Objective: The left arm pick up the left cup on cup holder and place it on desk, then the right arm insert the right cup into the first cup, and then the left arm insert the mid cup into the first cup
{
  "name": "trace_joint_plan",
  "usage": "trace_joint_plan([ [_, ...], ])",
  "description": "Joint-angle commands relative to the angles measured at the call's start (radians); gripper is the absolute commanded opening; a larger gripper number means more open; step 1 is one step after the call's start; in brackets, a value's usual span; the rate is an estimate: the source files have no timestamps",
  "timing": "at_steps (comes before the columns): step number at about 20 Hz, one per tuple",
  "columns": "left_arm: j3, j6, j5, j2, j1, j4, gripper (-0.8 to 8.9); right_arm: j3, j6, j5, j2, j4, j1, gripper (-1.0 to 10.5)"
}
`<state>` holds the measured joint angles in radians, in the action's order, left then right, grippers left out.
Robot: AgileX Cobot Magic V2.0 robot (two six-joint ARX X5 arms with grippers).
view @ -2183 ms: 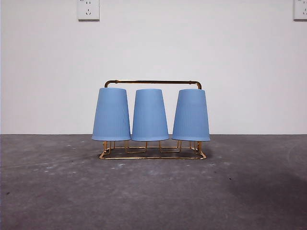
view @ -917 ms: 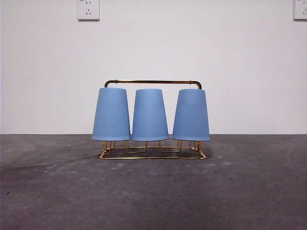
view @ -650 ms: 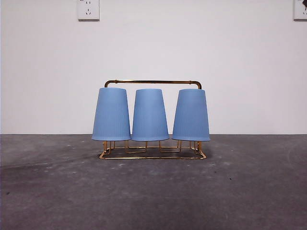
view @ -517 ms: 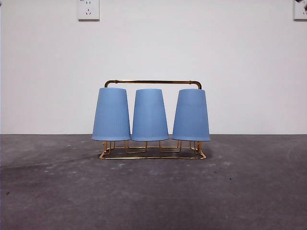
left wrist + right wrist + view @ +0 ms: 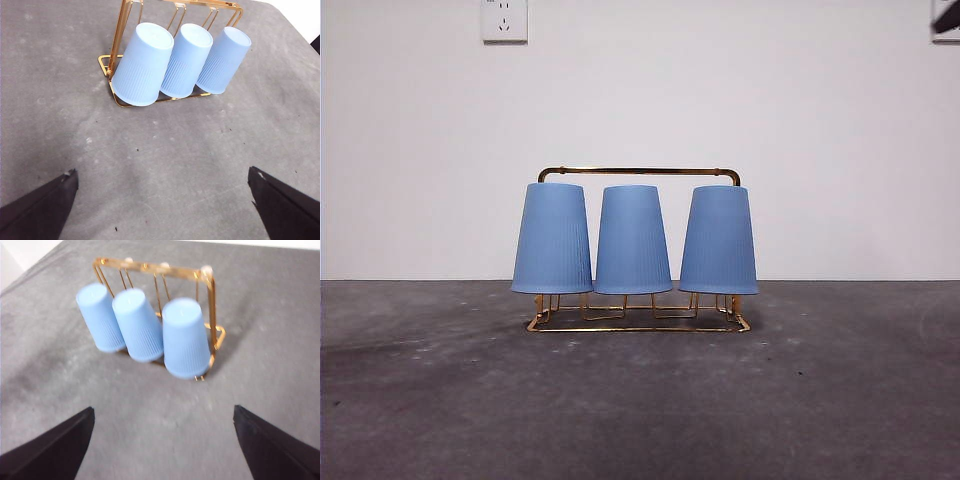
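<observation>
- you're on step one: all three cups sit upside down on the cup holder (image 5: 638, 175), mid-desk (image 5: 640, 400).
- left claw (image 5: 162, 200), spread wide and empty, needs the left cup (image 5: 142, 65) at its 12 o'clock.
- right claw (image 5: 162, 437) is moving, also open.

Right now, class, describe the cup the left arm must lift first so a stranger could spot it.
Find the thin gold wire cup holder on the dark grey desk. Three upturned ribbed blue cups sit on it; take the left end cup, nearest the left claw.

Right wrist view is motion-blurred; cups hide the cup holder (image 5: 638, 174) prongs; both grippers' jaws cropped.
</observation>
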<state>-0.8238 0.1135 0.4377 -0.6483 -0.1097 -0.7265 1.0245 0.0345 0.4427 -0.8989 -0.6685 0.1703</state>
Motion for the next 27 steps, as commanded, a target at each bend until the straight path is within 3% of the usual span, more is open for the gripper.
trace_joint_plan([
  [1, -0.022, -0.016, 0.005, -0.004, -0.003, 0.008, 5.44, 0.082, 0.015, -0.005, -0.107, 0.036, 0.03, 4.6],
  [7, -0.022, -0.016, 0.005, -0.004, -0.003, 0.008, 5.44, 0.264, 0.01, -0.052, -0.399, 0.123, 0.108, 4.9],
  [12, -0.022, -0.016, 0.005, -0.004, -0.003, 0.007, 5.44, 0.315, 0.011, -0.105, -0.581, 0.233, 0.15, 4.9],
  [27, -0.022, -0.016, 0.005, -0.004, -0.003, -0.013, 5.44, 0.315, 0.026, -0.211, -0.862, 0.422, 0.194, 4.9],
])
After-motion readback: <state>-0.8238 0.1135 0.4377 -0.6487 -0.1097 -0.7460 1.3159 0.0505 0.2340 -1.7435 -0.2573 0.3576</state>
